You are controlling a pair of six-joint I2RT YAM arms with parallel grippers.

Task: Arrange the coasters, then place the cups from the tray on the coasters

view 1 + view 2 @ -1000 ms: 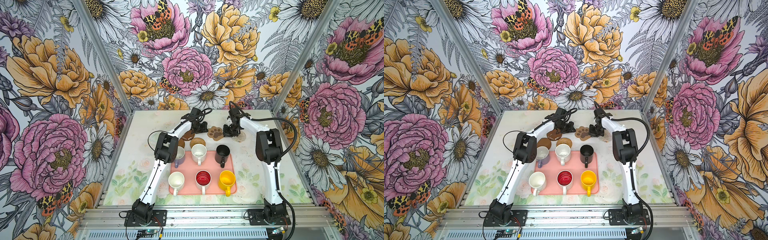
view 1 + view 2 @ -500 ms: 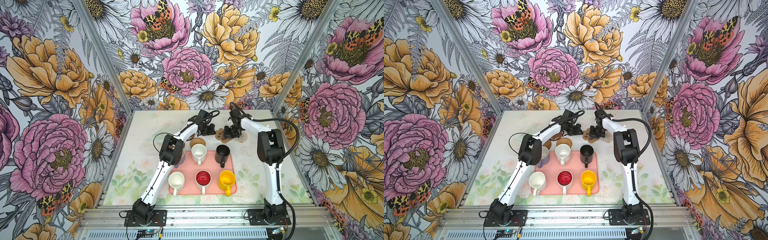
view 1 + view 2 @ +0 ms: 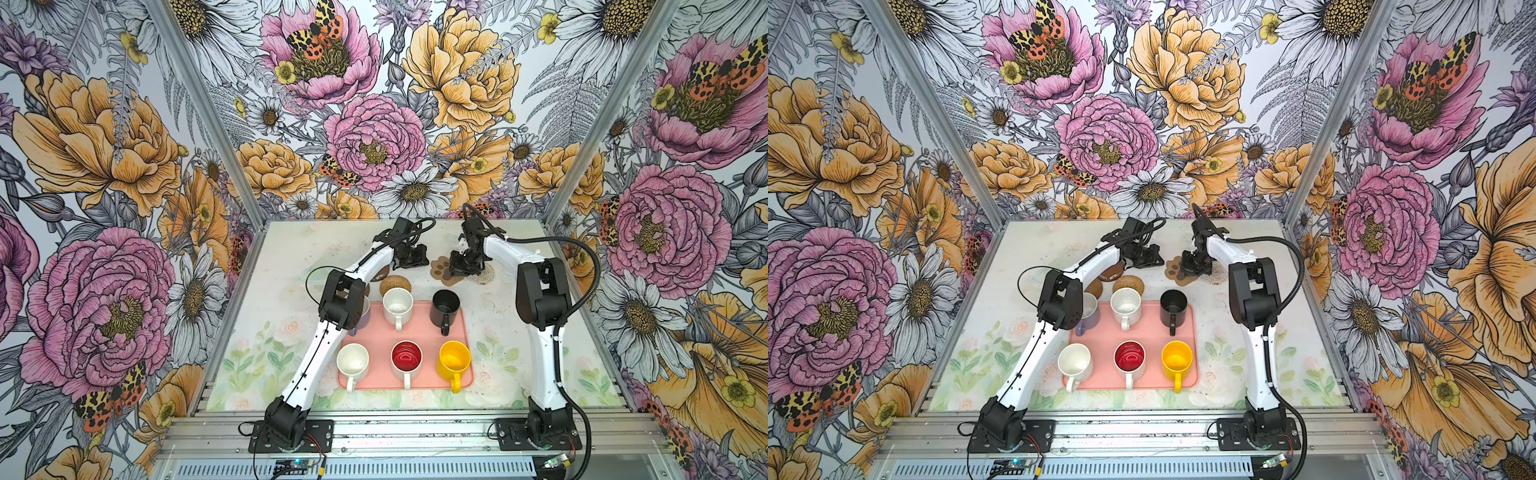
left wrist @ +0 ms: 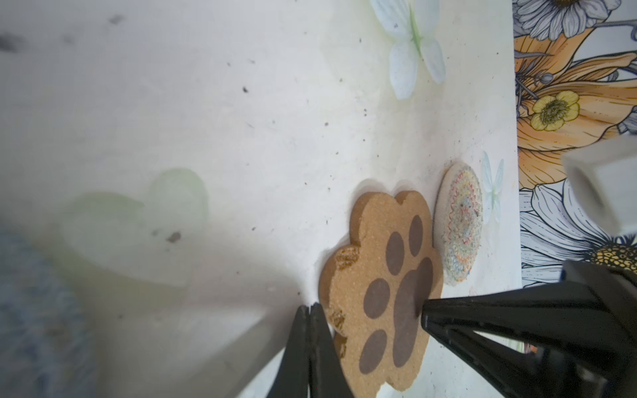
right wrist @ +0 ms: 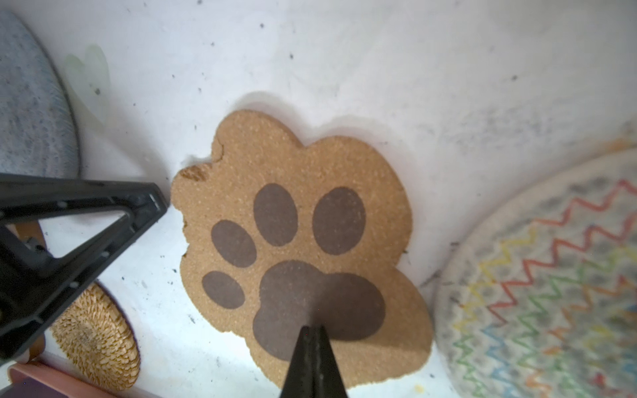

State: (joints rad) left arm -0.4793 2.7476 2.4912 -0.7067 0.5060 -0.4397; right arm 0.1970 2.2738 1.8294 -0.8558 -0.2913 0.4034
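The brown paw-shaped coaster (image 5: 296, 165) (image 3: 442, 268) lies flat at the back of the table. My right gripper (image 5: 312, 329) (image 3: 457, 270) is shut, with its tip on the paw's large dark pad. My left gripper (image 4: 309, 306) (image 3: 424, 259) is shut and empty, its tip at the paw's left edge. A pale woven coaster (image 5: 551, 275) lies just right of the paw, a grey-blue coaster (image 5: 27, 103) left of it, and a tan rattan coaster (image 3: 395, 284) nearer the tray. Several cups stand on the pink tray (image 3: 419, 332); the lavender cup (image 3: 365, 307) is partly hidden by my left arm.
A brown disc coaster (image 3: 382, 272) shows partly under my left forearm. The speckled white cup (image 3: 397, 305) and black cup (image 3: 445, 307) stand in the tray's back row, close to the coasters. Enclosure walls and metal posts ring the table.
My left gripper has swung right to the paw coaster's edge. The paw coaster has slid slightly right. The right gripper has stayed on it.
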